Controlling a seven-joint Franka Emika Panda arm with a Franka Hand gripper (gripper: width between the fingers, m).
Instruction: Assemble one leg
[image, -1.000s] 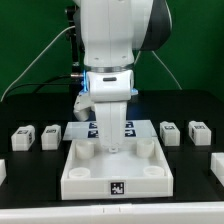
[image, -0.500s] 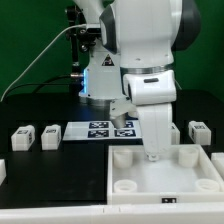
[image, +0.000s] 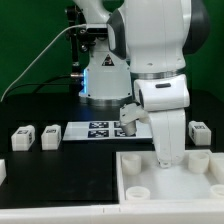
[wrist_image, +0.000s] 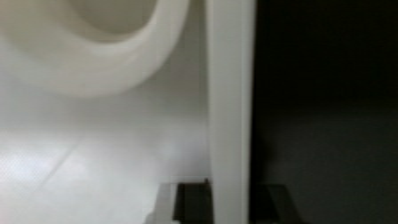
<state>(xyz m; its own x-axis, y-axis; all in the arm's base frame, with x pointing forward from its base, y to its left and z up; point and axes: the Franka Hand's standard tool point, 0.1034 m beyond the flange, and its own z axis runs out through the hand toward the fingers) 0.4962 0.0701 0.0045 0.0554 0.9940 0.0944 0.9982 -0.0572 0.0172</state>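
Observation:
My gripper (image: 165, 163) is shut on the back wall of the large white walled tray piece (image: 128, 172), which lies at the exterior view's lower right. In the wrist view, the wall (wrist_image: 231, 110) runs between my two dark fingers (wrist_image: 192, 205), and a round socket (wrist_image: 107, 40) of the tray shows beside it. Two legs (image: 22, 138) (image: 50, 135), small white blocks with tags, stand on the table at the exterior view's left. A third leg (image: 201, 130) stands at the right behind my hand. A fourth leg does not show.
The marker board (image: 98, 130) lies flat on the black table behind the tray, partly hidden by my arm. A white part (image: 2, 170) shows at the exterior view's left edge. Cables hang behind the arm's base (image: 100, 85).
My gripper has moved to the exterior view's right, and the tray piece has slid with it from the middle of the table to the lower right.

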